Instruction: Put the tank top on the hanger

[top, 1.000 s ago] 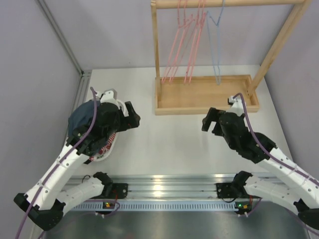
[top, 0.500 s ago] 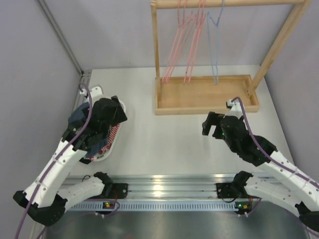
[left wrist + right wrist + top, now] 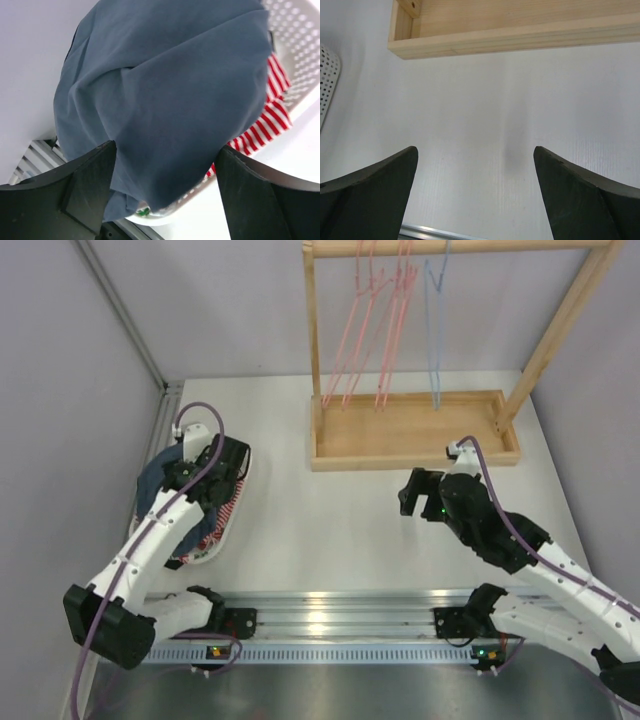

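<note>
The dark navy tank top (image 3: 165, 90) lies bunched in a white basket (image 3: 203, 556) at the table's left; part of it shows beside the arm in the top view (image 3: 153, 485). My left gripper (image 3: 165, 170) is open just above the bunched cloth, holding nothing; in the top view (image 3: 212, 480) it points down into the basket. The light-blue hanger (image 3: 433, 330) hangs on the wooden rack at the back. My right gripper (image 3: 475, 170) is open and empty above the bare table (image 3: 408, 492), in front of the rack.
A red-and-white striped garment (image 3: 265, 120) lies under the tank top in the basket (image 3: 300, 60). Pink hangers (image 3: 370, 330) hang left of the blue one. The rack's wooden tray base (image 3: 410, 435) also shows in the right wrist view (image 3: 520, 35).
My left gripper has swung left and turned down over the basket and the tank top. My right gripper has shifted slightly left.
</note>
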Robot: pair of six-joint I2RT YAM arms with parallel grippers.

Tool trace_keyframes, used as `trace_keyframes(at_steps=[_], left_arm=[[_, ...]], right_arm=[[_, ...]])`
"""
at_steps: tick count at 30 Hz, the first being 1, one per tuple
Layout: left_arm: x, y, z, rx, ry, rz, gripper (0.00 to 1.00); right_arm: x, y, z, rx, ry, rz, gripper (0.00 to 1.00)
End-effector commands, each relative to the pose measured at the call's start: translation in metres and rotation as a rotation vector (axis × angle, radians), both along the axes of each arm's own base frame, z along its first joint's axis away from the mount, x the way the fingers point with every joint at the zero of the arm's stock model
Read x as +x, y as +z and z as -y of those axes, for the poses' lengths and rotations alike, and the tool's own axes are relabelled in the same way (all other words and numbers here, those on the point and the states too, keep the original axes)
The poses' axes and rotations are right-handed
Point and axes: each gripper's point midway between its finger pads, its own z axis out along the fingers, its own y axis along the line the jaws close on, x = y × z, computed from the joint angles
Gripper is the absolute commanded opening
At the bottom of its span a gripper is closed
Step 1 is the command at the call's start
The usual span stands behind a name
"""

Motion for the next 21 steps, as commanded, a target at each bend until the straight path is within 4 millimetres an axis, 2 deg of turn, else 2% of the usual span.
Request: trace_keyframes(at_steps=[1,2,3,5,6,7,8,11,12,14,15,16,17,18,19,21], left_arm=[[0.012,0.000,-0.008,0.010,0.001,0.027,0.81],[0.013,-0.003,-0.008,0.015,0.000,0.018,0.78],[0.014,0.000,-0.009,0.021,0.004,0.026,0.57],[0.015,0.007,-0.008,0.011,-0.006,0.043,0.22],[0.018,0.016,-0.003,-0.013,-0.035,0.055,0.00],[0.019,0.022,0.001,-0.030,-0.058,0.056,0.00],[0.024,0.045,0.007,-0.060,-0.083,0.106,0.00],[0.025,0.078,0.023,-0.101,-0.166,0.115,0.00],[0.028,0.110,0.030,-0.134,-0.194,0.181,0.00],[0.029,0.130,0.059,-0.195,-0.322,0.188,0.00],[0.029,0.156,0.074,-0.241,-0.385,0.245,0.00],[0.032,0.166,0.086,-0.279,-0.435,0.265,0.00],[0.028,0.183,0.111,-0.373,-0.550,0.294,0.00],[0.026,0.193,0.125,-0.417,-0.606,0.315,0.00],[0.024,0.212,0.145,-0.479,-0.693,0.374,0.00],[0.010,0.236,0.178,-0.597,-0.831,0.428,0.00]], right_arm=[[-0.001,0.002,-0.008,0.033,0.026,0.012,1.00],[-0.002,0.003,-0.008,0.037,0.029,0.014,1.00],[-0.002,0.005,-0.007,0.039,0.028,0.018,1.00],[-0.002,0.007,-0.007,0.042,0.030,0.022,1.00],[-0.002,0.007,-0.007,0.040,0.030,0.021,1.00],[-0.002,0.008,-0.007,0.041,0.028,0.025,1.00],[-0.002,0.009,-0.007,0.038,0.030,0.024,1.00],[0.000,0.011,-0.007,0.029,0.031,0.028,1.00],[0.001,0.016,-0.007,0.032,0.026,0.037,1.00],[0.002,0.018,-0.007,0.027,0.026,0.043,1.00],[0.003,0.021,-0.008,0.033,0.027,0.048,1.00],[0.003,0.022,-0.009,0.037,0.031,0.049,1.00],[0.004,0.025,-0.011,0.044,0.036,0.052,1.00],[0.005,0.028,-0.013,0.052,0.041,0.055,1.00],[0.005,0.029,-0.017,0.058,0.053,0.052,1.00],[0.006,0.035,-0.020,0.071,0.058,0.057,1.00]])
